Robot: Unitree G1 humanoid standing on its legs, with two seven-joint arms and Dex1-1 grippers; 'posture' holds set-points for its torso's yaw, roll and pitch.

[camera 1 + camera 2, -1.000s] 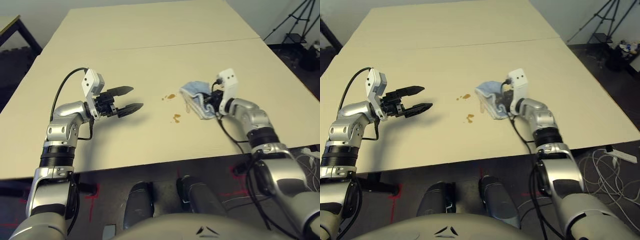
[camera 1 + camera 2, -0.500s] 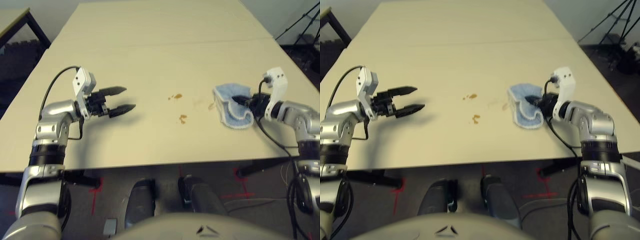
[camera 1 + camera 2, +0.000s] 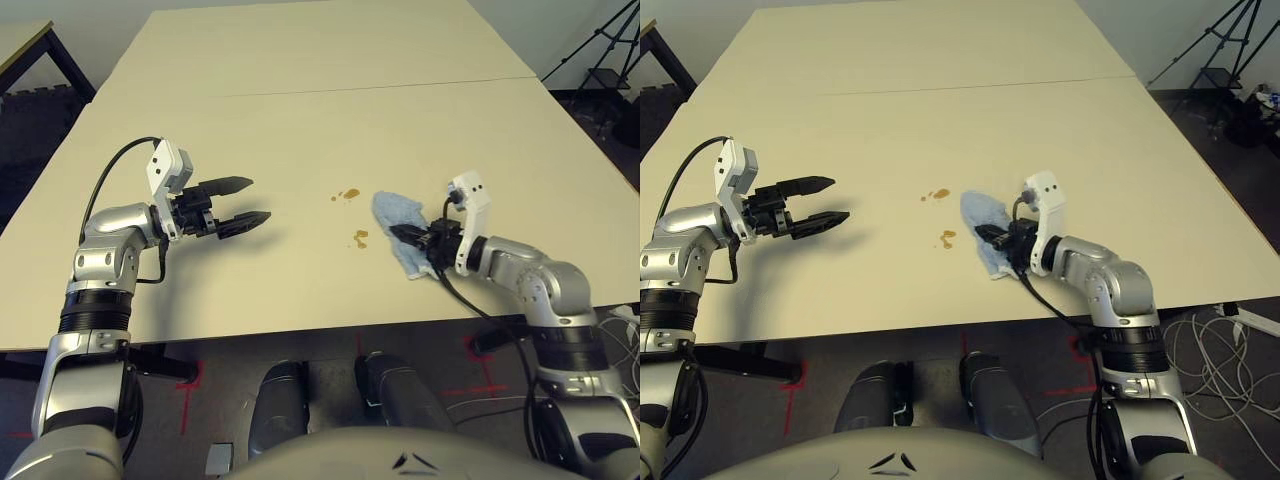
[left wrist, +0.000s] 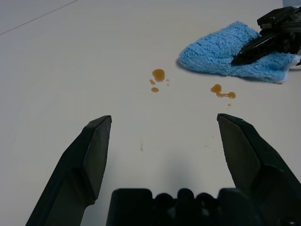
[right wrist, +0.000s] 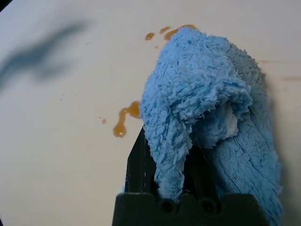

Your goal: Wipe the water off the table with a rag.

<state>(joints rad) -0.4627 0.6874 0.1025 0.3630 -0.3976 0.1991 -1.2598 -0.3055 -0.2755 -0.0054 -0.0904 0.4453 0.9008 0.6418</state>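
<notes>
The light blue rag (image 3: 396, 215) lies rumpled on the beige table (image 3: 300, 120), just right of the water. My right gripper (image 3: 408, 237) is shut on the rag, which drapes over its fingers (image 5: 137, 162). The water shows as two small amber patches: one (image 3: 347, 194) beyond the rag's left corner, the other (image 3: 359, 238) a short way left of the rag. The nearer drops (image 5: 123, 121) sit beside the rag's edge (image 5: 162, 117). My left gripper (image 3: 258, 200) hovers open over bare tabletop to the left, pointing toward the drops (image 4: 158, 75).
A seam line (image 3: 330, 92) crosses the table further back. A dark-framed side table (image 3: 30, 45) stands at the far left and a tripod (image 3: 610, 50) at the far right. Cables (image 3: 1230, 330) lie on the floor on the right.
My right gripper drew the rag away to the right, then brought it back left, close to the amber drops. The left arm has moved a little to the left. The camera shifted.
</notes>
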